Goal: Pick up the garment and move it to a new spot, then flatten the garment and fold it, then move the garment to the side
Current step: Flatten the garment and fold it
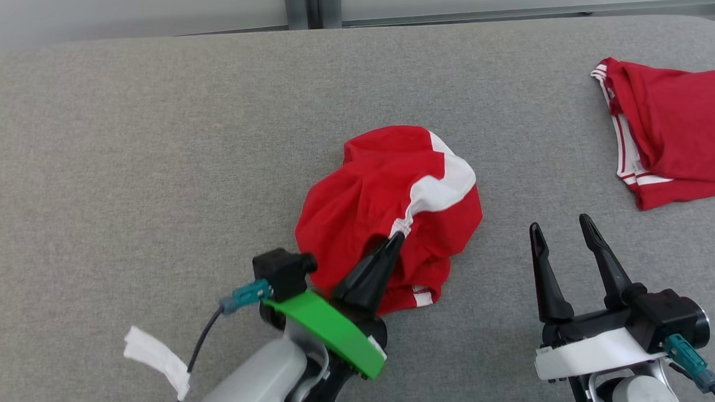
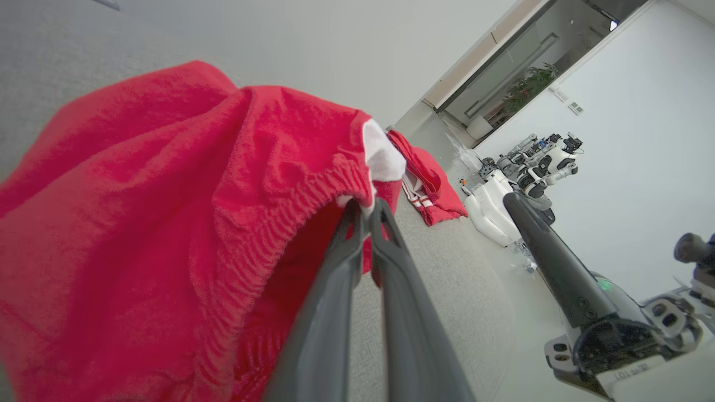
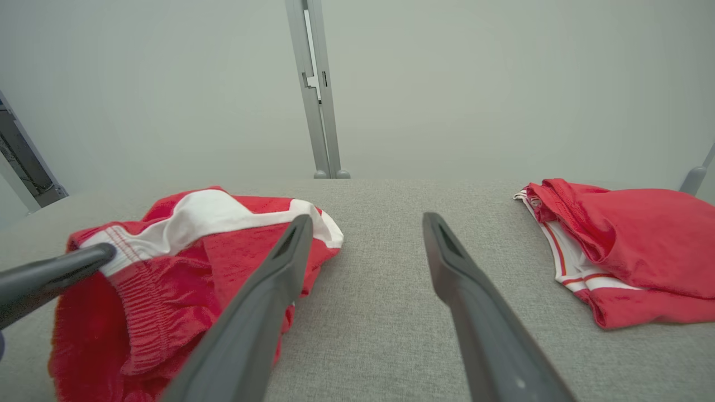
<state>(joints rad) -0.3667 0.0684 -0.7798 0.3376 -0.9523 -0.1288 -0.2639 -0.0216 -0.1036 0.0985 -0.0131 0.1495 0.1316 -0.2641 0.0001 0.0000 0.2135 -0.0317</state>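
Note:
The garment (image 1: pixel 381 190) is a crumpled red pair of shorts with a white side panel, lying mid-table on the grey padded surface (image 1: pixel 157 158). My left gripper (image 1: pixel 396 238) reaches in from below and is shut on its gathered elastic waistband where red meets white. The left wrist view shows both fingertips of that gripper (image 2: pixel 366 206) pinched together on the waistband, with the garment (image 2: pixel 167 195) bunched to their left. My right gripper (image 1: pixel 562 226) stands open to the garment's right, holding nothing. In the right wrist view this gripper (image 3: pixel 366 220) frames bare table, with the garment (image 3: pixel 184 268) at left.
A second red garment (image 1: pixel 675 129) with white stripes lies at the table's far right edge, also visible from the right wrist (image 3: pixel 625 245). A white tag (image 1: pixel 156 354) hangs by my left forearm. Other robots (image 2: pixel 530 167) stand on the floor beyond the table.

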